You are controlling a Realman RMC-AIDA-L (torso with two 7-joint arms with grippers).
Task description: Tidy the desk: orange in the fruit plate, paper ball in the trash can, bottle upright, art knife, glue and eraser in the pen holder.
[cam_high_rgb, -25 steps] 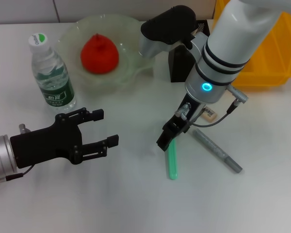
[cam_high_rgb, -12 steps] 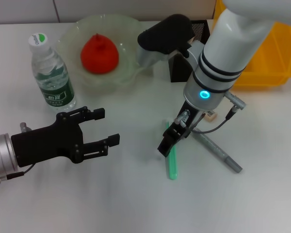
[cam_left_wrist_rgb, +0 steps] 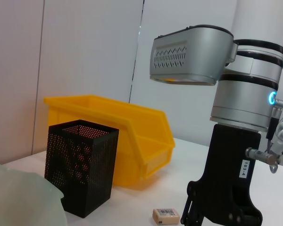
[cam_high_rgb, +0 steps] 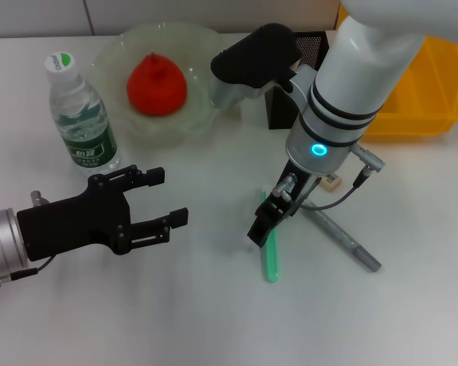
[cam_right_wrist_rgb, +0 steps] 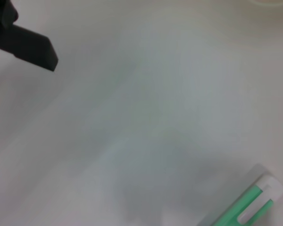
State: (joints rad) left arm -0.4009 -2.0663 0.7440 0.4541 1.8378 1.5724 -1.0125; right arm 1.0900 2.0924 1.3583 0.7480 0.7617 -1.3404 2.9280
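White desk: right gripper [cam_high_rgb: 261, 226] bracket reads "103-4", jaws unclear; left gripper [cam_high_rgb: 168, 198] jaws spread.

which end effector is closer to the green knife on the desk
Right. The right end effector sits directly over the upper end of the green knife, at or just above it. The left end effector hovers open well off to the knife's left, over bare desk.

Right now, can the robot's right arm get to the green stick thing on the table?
Probably yes. The right gripper is right over the green stick, which lies flat with nothing on it. The grey pen lies off to one side, seemingly out of the way.
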